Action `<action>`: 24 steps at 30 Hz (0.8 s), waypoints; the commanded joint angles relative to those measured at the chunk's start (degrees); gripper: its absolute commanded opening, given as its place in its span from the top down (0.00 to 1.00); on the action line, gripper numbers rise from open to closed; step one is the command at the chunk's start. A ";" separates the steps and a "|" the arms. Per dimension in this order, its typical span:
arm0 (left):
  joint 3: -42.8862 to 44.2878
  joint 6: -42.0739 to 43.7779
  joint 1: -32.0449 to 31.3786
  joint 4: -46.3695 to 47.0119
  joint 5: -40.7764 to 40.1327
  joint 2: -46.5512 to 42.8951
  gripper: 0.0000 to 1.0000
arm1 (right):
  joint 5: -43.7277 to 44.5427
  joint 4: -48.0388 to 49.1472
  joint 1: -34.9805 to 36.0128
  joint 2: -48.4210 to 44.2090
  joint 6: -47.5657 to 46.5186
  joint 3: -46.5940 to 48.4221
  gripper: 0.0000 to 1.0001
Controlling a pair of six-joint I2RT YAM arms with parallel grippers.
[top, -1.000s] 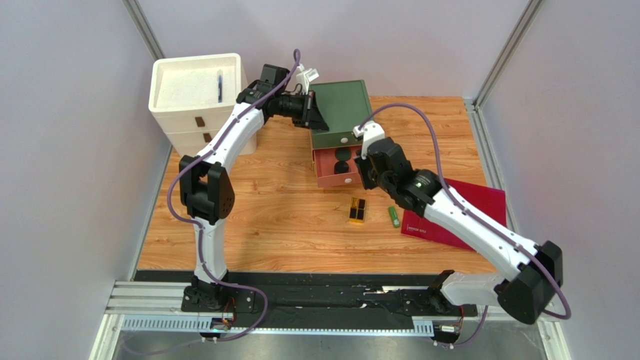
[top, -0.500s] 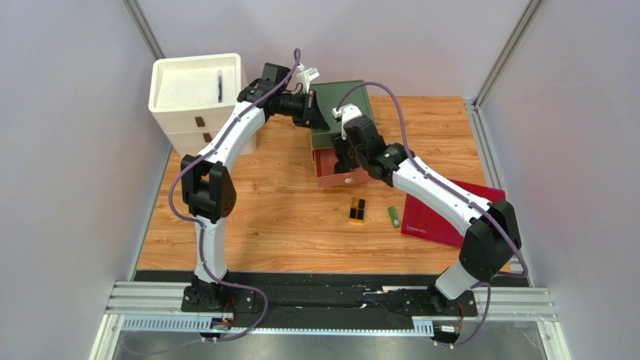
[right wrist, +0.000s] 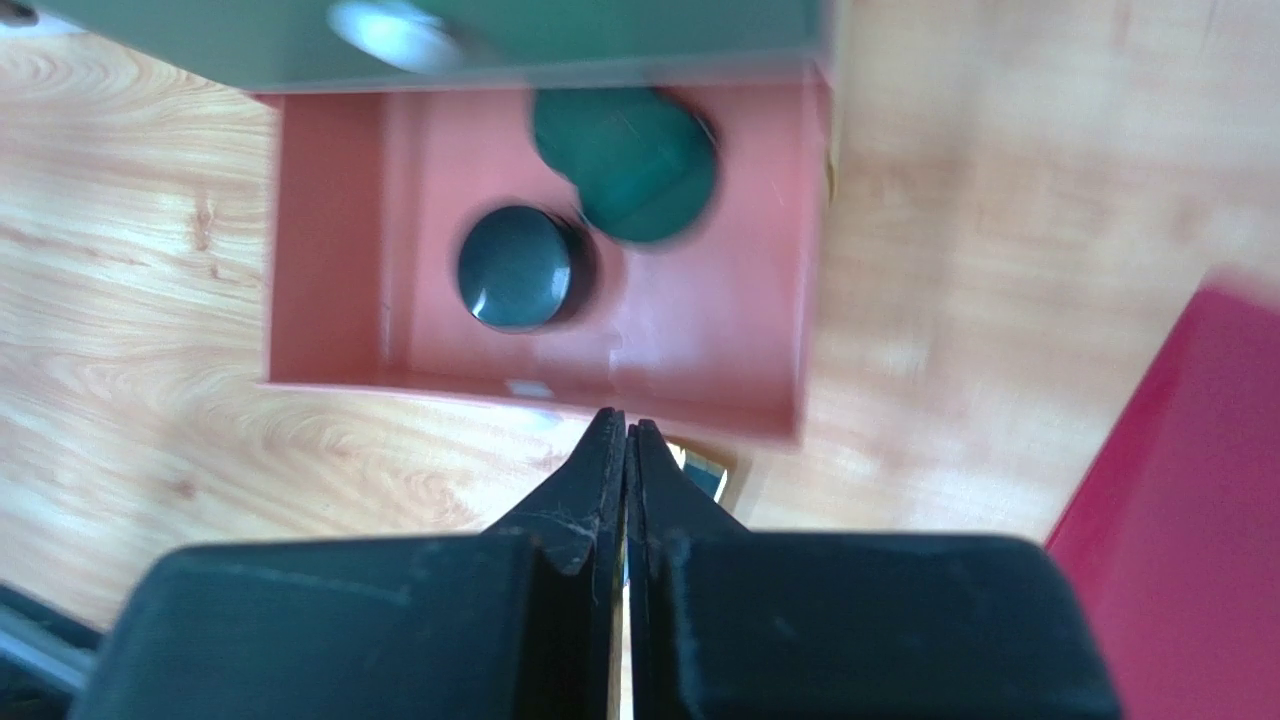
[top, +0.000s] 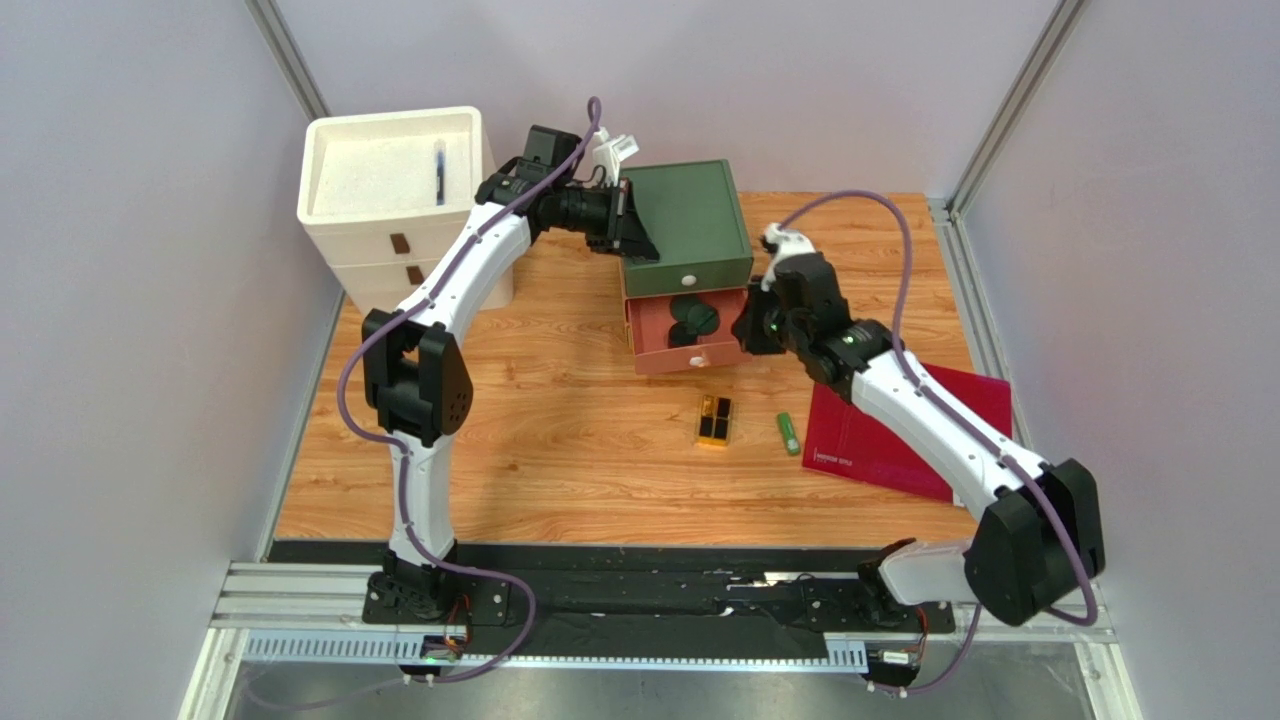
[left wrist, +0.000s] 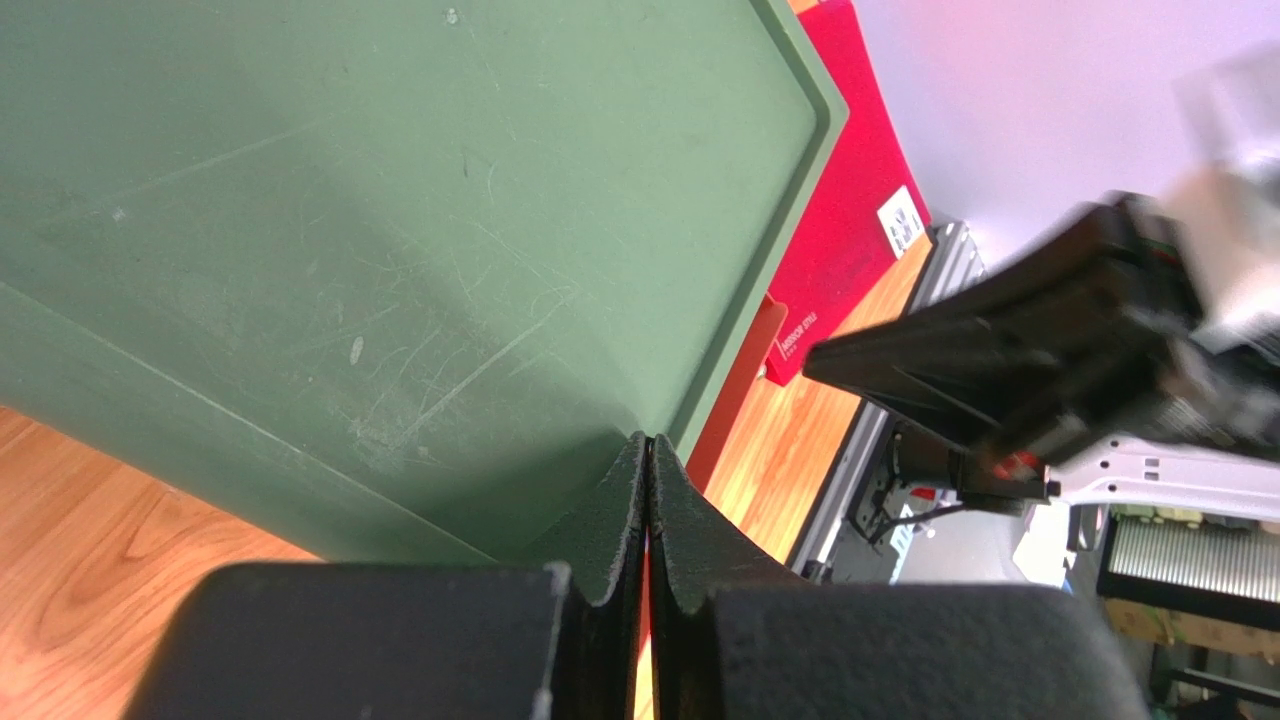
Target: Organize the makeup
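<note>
Look into the open pink drawer (right wrist: 721,338) and you see three round makeup things close together. Two are dark green round compacts (right wrist: 627,162), flat and wide, lying at the back. The other is the round black jar (right wrist: 516,267), smaller and shiny on top, just in front of them, with their edges touching or nearly so. The black-and-gold rectangular case (top: 715,422) lies on the wooden table (top: 526,435) in front of the drawer. The bright green stick (top: 786,434) lies near it, just beside the flat dark red folder (top: 902,428). Your right gripper (right wrist: 625,465) hangs over the drawer's front edge with its fingers pressed together and nothing between them. Your left gripper (left wrist: 648,495) is also pressed together and empty, and its tips rest at the rim of the green box (top: 684,225) above the drawer. Only the right wrist view looks straight down into the drawer. Only the top view shows the case and stick whole, and the white box (top: 394,195) far to the left. The left wrist view shows mostly the scratched green top.
</note>
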 commanded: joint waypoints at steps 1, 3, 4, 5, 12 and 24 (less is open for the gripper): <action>-0.75 1.60 -0.14 -3.89 -5.52 2.97 1.00 | -10.34 9.67 -3.89 -5.83 17.51 -10.07 1.00; -0.84 1.51 -0.14 -3.81 -5.43 2.97 1.00 | -11.57 12.67 -4.51 -6.80 19.37 -13.33 1.00; -0.84 1.59 -0.14 -3.89 -5.43 2.97 1.00 | -12.01 12.94 -4.60 -7.50 20.16 -13.69 1.00; -0.93 1.60 -0.14 -4.07 -5.43 2.89 1.00 | -12.28 13.29 -4.60 -7.77 20.17 -14.21 1.00; -1.37 1.86 -0.14 -4.16 -5.43 2.71 1.00 | -13.33 15.05 -4.78 -7.87 20.78 -17.20 1.00; -0.75 2.91 -0.14 -5.74 -5.25 2.27 1.00 | -10.61 18.65 -5.04 -2.16 22.28 -17.74 1.00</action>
